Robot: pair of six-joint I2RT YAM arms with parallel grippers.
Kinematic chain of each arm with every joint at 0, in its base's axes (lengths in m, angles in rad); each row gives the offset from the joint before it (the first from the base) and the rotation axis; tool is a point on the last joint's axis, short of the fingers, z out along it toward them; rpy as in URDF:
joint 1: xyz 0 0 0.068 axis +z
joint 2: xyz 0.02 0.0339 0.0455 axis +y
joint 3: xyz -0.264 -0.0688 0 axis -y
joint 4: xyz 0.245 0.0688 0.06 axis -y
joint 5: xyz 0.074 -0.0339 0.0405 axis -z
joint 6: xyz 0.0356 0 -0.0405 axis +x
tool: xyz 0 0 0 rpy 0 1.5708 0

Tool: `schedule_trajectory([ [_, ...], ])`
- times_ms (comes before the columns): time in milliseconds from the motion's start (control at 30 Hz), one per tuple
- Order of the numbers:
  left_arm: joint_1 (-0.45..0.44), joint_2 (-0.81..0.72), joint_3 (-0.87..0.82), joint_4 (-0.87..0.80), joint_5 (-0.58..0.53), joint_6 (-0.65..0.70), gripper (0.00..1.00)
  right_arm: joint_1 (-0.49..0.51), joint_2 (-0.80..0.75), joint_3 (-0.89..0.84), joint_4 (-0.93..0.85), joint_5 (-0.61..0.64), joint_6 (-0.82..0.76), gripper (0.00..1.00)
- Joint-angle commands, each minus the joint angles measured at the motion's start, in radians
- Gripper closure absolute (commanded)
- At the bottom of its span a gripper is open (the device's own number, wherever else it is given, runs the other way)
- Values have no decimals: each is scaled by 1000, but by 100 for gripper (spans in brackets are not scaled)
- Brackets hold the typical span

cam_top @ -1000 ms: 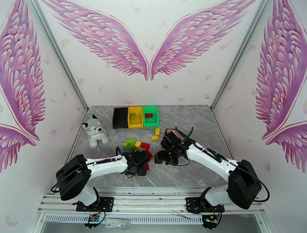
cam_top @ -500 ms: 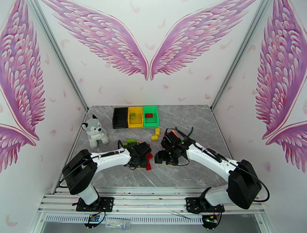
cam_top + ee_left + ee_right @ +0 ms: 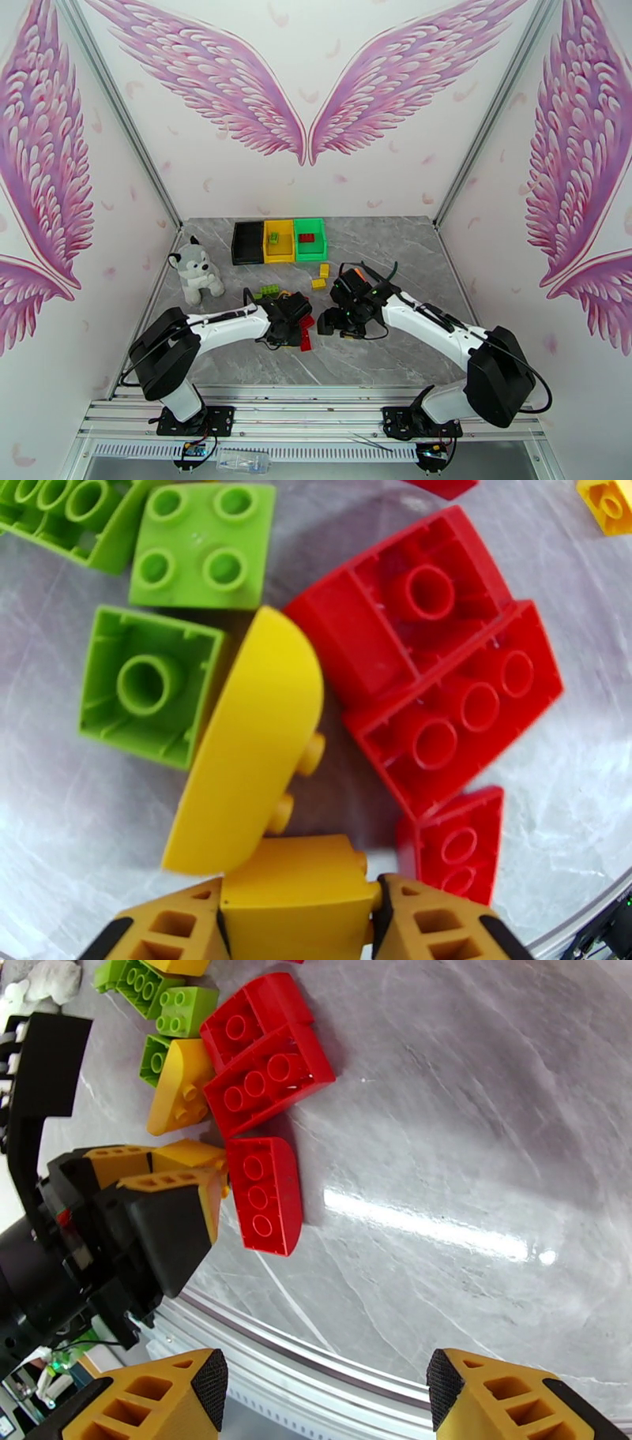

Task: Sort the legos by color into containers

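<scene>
The left hand (image 3: 299,913) pinches a small yellow brick (image 3: 288,871). It should lift straight up, clear of the curved yellow piece (image 3: 253,740) just beside it. The right hand (image 3: 324,1386) hangs spread and empty.

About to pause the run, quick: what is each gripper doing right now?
The left gripper is closed on a yellow lego.
The right gripper is open, holding nothing.

The containers (image 3: 279,258) sit in a row at the bench's (image 3: 379,363) 12 o'clock edge, the middle and right ones holding legos (image 3: 272,290). The plush husky (image 3: 194,272) stands at 10 o'clock. The main pile lies mid-bench, with strays at its 1 o'clock.
</scene>
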Motion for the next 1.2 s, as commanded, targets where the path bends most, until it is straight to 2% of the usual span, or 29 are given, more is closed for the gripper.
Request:
schedule_trajectory([
  [0, 15, -122, 12, -23, 38, -1, 59, 2, 20, 61, -24, 12, -18, 27],
  [100, 59, -209, -11, -11, 75, -8, 59, 1, 42, 107, -17, -17, -29, 27],
  [200, 147, -290, -24, 1, 99, -20, 59, -4, 65, 158, 25, -83, -25, 27],
  [333, 304, -358, -7, 19, 121, -8, 58, -13, 118, 230, 105, -185, 5, 27],
  [433, 419, -352, 44, 29, 137, 19, 57, -28, 168, 288, 155, -248, 39, 28],
  [667, 606, -219, 220, 50, 136, 81, 58, -81, 269, 396, 250, -347, 123, 28],
  [933, 693, 29, 480, 71, 88, 132, 58, -131, 316, 453, 254, -362, 140, 28],
  [1167, 741, 264, 745, 35, 96, 173, 58, -160, 339, 475, 256, -370, 149, 27],
])
